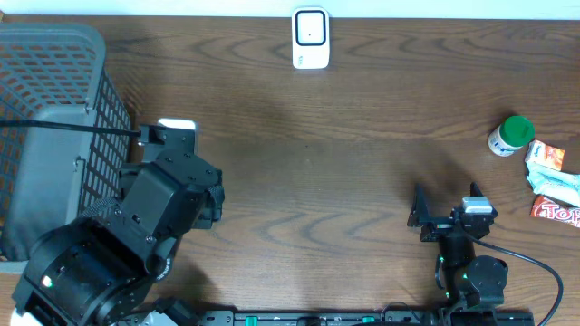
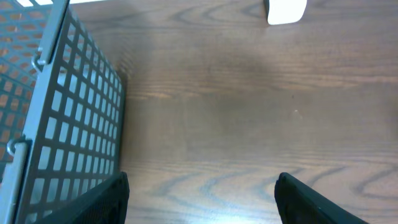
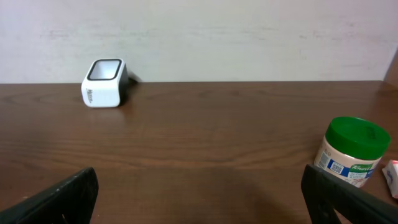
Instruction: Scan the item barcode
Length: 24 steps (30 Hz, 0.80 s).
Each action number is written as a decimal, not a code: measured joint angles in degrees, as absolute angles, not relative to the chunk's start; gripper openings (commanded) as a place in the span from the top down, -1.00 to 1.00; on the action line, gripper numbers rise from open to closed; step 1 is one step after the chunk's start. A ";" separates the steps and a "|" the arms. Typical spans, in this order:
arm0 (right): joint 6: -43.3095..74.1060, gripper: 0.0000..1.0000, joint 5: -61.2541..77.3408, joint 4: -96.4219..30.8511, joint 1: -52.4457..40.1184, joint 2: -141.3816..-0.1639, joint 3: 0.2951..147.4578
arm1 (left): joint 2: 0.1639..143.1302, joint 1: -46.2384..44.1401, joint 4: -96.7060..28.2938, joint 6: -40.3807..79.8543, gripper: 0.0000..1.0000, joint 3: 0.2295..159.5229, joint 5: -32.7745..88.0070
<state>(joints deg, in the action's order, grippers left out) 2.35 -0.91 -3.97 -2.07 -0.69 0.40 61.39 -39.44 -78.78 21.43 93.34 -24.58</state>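
A white barcode scanner (image 1: 310, 38) stands at the table's far edge, also seen in the right wrist view (image 3: 104, 83) and cut off at the top of the left wrist view (image 2: 286, 10). The items lie at the right: a jar with a green lid (image 1: 510, 136) (image 3: 351, 151), whose label shows a small barcode facing my right gripper, and snack packets (image 1: 553, 186). My right gripper (image 1: 447, 201) (image 3: 199, 180) is open and empty, left of the jar and apart from it. My left gripper (image 1: 172, 140) (image 2: 202, 186) is open over bare wood beside the basket.
A grey mesh basket (image 1: 54, 118) (image 2: 56, 124) fills the left side, close to my left finger. A red packet (image 1: 555, 213) lies at the right edge. A pale wall runs behind the scanner. Brown wood lies between the two arms.
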 measured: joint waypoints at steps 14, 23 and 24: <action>2.37 -0.99 -0.99 -3.99 -2.07 -0.71 0.40 | 47.37 -25.80 -31.79 17.93 -0.51 58.08 -24.51; 2.37 -0.99 -1.08 -3.97 -2.07 -0.71 0.38 | 30.22 -14.50 -16.23 6.98 -0.50 34.39 -11.14; 2.37 -0.99 -1.08 -3.99 -2.07 -0.71 0.38 | 28.34 -13.63 -15.25 6.28 -0.50 32.25 -10.09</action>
<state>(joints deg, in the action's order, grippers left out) 2.37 -1.08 -3.99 -2.07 -0.71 0.38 28.34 -13.63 -15.25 6.28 32.25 -10.09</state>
